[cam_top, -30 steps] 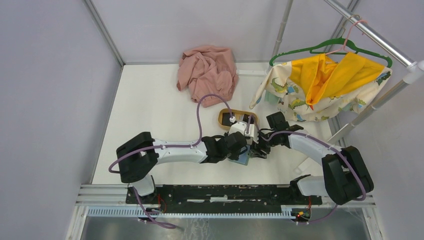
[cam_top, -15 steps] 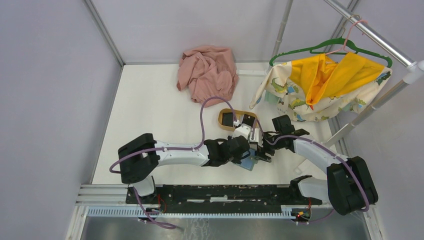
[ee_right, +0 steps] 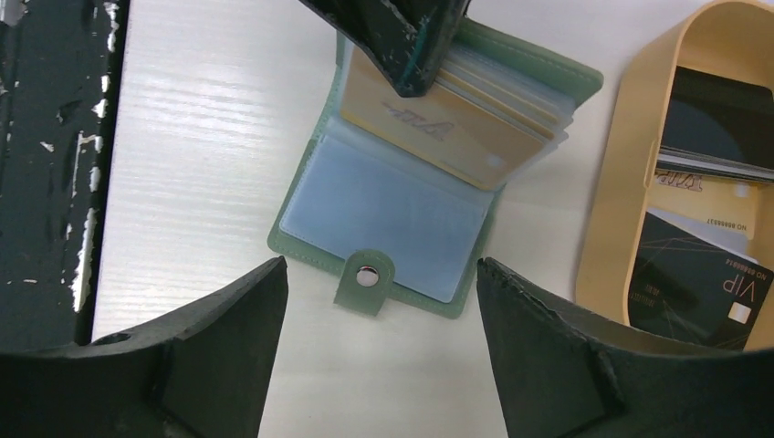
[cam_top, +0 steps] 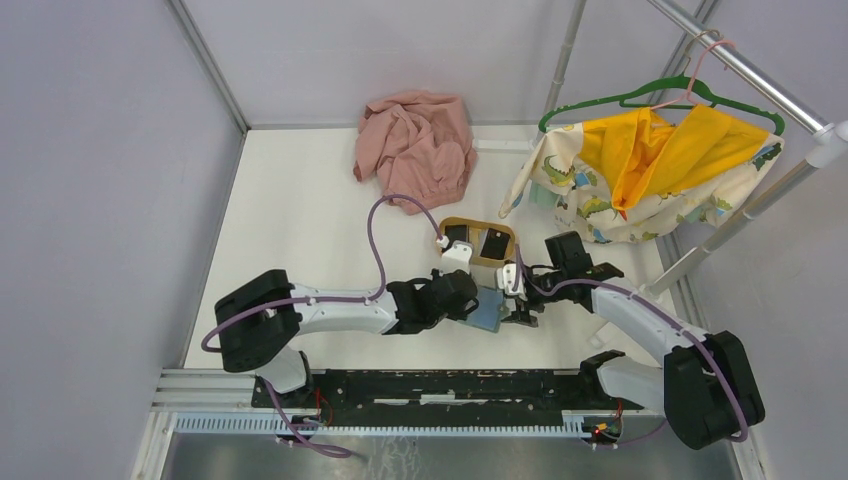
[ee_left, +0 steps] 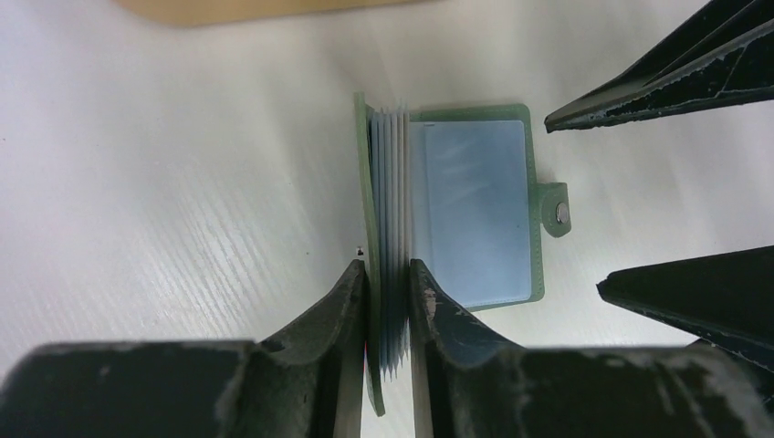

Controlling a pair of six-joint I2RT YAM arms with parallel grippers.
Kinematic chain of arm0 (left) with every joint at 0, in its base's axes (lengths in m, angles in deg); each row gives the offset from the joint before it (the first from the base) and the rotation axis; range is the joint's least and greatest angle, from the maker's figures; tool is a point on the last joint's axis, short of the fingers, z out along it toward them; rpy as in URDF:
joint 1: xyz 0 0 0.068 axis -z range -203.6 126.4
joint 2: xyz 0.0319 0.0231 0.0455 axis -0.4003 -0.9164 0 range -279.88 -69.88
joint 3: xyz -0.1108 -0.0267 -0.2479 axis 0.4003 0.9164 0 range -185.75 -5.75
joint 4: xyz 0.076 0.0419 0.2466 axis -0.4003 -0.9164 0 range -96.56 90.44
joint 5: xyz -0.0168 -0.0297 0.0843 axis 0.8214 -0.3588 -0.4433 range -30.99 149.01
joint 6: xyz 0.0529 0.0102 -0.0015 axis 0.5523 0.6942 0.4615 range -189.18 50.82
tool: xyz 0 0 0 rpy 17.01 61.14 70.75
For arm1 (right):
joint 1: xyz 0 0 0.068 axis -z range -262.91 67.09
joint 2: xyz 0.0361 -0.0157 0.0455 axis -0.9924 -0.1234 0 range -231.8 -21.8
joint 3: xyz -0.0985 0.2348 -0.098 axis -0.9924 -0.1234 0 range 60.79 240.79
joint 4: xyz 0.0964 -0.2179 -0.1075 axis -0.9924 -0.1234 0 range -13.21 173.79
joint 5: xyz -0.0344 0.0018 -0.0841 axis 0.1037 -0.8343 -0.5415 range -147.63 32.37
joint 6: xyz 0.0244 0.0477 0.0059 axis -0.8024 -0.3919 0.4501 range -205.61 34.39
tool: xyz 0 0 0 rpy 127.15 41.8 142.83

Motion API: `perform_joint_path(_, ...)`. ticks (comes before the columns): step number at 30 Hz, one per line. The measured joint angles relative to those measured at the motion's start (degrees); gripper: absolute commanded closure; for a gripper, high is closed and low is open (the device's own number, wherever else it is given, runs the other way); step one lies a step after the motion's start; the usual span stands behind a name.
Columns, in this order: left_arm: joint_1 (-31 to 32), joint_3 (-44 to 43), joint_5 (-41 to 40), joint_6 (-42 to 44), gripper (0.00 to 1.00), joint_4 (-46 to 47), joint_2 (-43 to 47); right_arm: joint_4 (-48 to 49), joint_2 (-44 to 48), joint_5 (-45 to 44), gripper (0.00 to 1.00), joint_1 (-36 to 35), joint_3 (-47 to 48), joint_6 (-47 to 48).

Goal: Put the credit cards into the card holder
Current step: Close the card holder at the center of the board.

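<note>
The grey-green card holder (ee_right: 383,219) lies open on the white table, its blue-grey sleeve facing up and its snap tab toward my right gripper. It also shows in the top view (cam_top: 488,314). My left gripper (ee_left: 388,269) is shut on the card holder's (ee_left: 475,214) left cover and its stack of sleeves, holding them upright. A gold-tan credit card (ee_right: 429,128) sits among those sleeves. My right gripper (ee_right: 379,274) is open and empty, just above the tab. Black credit cards (ee_right: 694,274) lie in the tan tray (ee_right: 630,182).
The oval wooden tray (cam_top: 478,226) sits just behind the holder. A pink cloth (cam_top: 415,140) lies at the back. A yellow patterned garment (cam_top: 650,170) hangs on a green hanger from a rack at the right.
My left arm has shifted slightly to the left, still gripping the holder, so the tray now shows more fully. My right gripper has shifted slightly nearer and stays open.
</note>
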Motion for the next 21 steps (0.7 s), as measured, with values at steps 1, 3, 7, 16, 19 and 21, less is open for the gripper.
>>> perform_joint_path(1,0.0,0.2,-0.2,-0.2,0.98,-0.1,0.2,1.3,0.0,-0.3,0.20,0.0,-0.4,-0.7)
perform_joint_path(3,0.0,0.4,-0.5,-0.6,0.98,-0.1,0.4,3.1,-0.6,-0.8,0.21,-0.2,-1.2,-1.7)
perform_joint_path(7,0.0,0.6,-1.2,-0.9,0.98,-0.3,0.6,5.8,-3.3,-3.0,0.27,-2.3,-2.1,-3.5)
perform_joint_path(16,0.0,1.0,-1.8,-1.5,0.98,-0.4,1.0,10.8,-4.9,-8.2,0.74,-4.5,-2.3,-7.3)
perform_joint_path(19,0.0,1.0,-2.0,-2.0,0.98,-0.5,1.0,11.3,-4.9,-9.1,0.85,-4.5,-2.3,-8.8)
perform_joint_path(21,0.0,1.0,-2.0,-2.1,0.98,-0.5,1.0,11.6,-4.9,-9.1,0.88,-4.5,-2.3,-9.7)
